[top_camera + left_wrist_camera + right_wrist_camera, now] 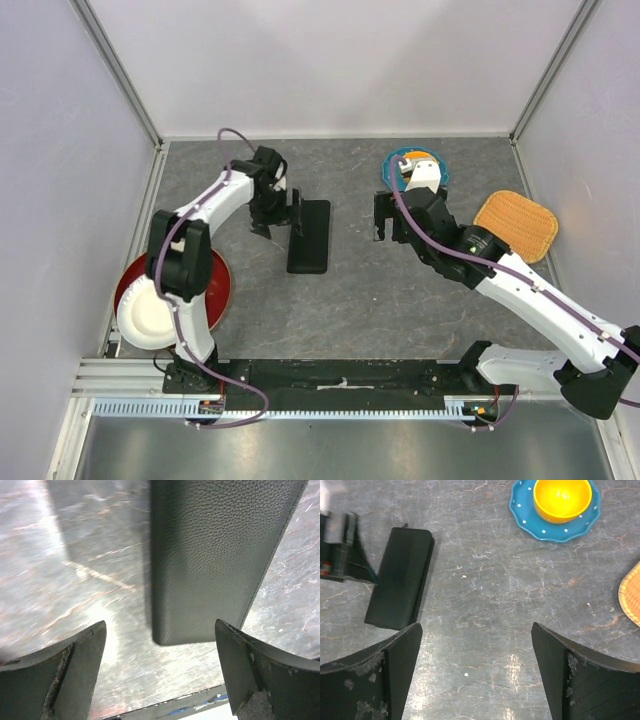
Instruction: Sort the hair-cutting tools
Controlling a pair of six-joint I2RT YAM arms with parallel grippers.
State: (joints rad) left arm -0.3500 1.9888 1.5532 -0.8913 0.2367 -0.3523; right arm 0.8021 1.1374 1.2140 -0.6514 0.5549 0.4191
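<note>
No scissors or combs show in any view. A closed black rectangular case (pixel 310 236) lies on the grey table; it also shows in the left wrist view (pixel 215 555) and the right wrist view (pixel 400 577). My left gripper (pixel 280 216) is open and empty, just left of the case's far end, and in its own view (pixel 160 623) the jaws stand wide apart over the case's short edge. My right gripper (pixel 388 228) is open and empty over bare table to the right of the case, with nothing between its jaws (pixel 476 625).
A blue dotted plate (pixel 392 165) with a yellow bowl (pixel 562 497) stands at the back right, partly behind my right arm. An orange woven mat (pixel 516 224) lies far right. A red plate (pixel 218 282) holding a white plate (pixel 148 318) sits front left.
</note>
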